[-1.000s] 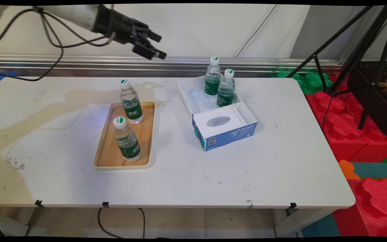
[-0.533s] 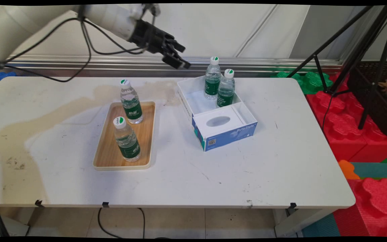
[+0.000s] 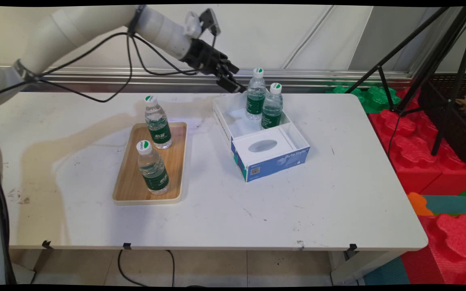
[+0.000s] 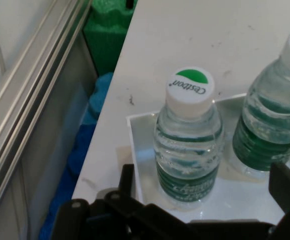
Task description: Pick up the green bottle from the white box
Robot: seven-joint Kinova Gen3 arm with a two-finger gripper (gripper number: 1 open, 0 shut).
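Gripper (image 3: 233,81): black, two-finger, raised above the table's (image 3: 338,194) far edge, just beside the rear bottle (image 3: 255,95) at its 9 o'clock in the main view. The jaws stand apart; in the hand view the rear bottle (image 4: 189,140) sits between them, with no contact visible.

Rear bottle: clear, water-filled, green label, white cap with a green patch and the word "Cestbon". Upright in the far corner of the open box (image 3: 257,137).

Second bottle (image 3: 272,107): same kind, upright, just beside the first at its 4 o'clock, also inside the box.

Open box: white inside, blue on the near side, lettered "Byte Style", with a small square code on the near left corner. Its near part carries a white panel with an oval opening.

Wooden tray (image 3: 130,190): well apart from the box, at its 9 o'clock. Holds two further upright bottles of the same kind, far tray bottle (image 3: 158,123) and near tray bottle (image 3: 152,169).

Black cables (image 3: 107,76): hang from the arm above the table's far left.

Black tripod (image 3: 431,60): off the table at 2 o'clock, above red foam blocks (image 3: 423,161).
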